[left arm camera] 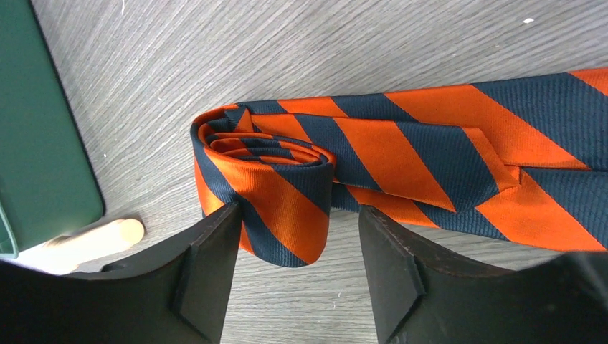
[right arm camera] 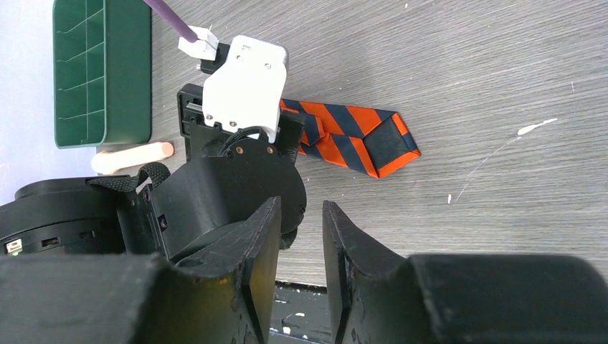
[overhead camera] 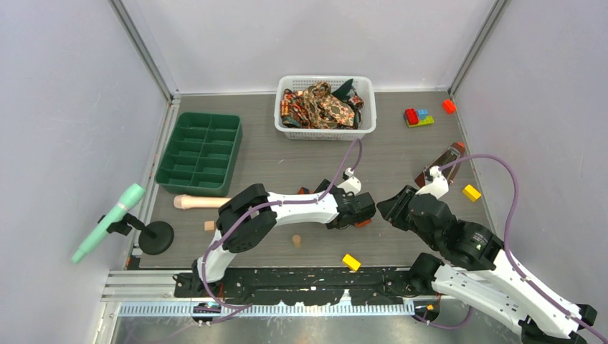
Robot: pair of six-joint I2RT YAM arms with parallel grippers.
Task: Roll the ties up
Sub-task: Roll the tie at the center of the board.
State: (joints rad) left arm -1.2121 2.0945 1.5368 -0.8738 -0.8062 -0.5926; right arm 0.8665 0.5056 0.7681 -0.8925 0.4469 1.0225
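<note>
An orange-and-navy striped tie [left arm camera: 401, 143] lies on the grey table, one end wound into a small roll [left arm camera: 267, 172]. My left gripper [left arm camera: 297, 236] is open astride the roll's near edge; its left finger [left arm camera: 215, 244] touches the fabric and the right finger stands apart. From above, the left gripper [overhead camera: 357, 213] hides nearly all of this tie. The tie's pointed end [right arm camera: 376, 140] sticks out past the left wrist. My right gripper [right arm camera: 301, 211] hovers just right of it with a narrow gap and nothing between its fingers. More ties [overhead camera: 319, 106] fill the white basket [overhead camera: 366, 89].
A green compartment tray [overhead camera: 201, 152] sits at the left, a wooden peg [overhead camera: 201, 202] beside it. A mint-green tool on a black stand [overhead camera: 107, 222] is at far left. A brown bottle [overhead camera: 441, 163], yellow blocks [overhead camera: 350, 261] [overhead camera: 471, 192] and toy bricks [overhead camera: 418, 117] are scattered at the right.
</note>
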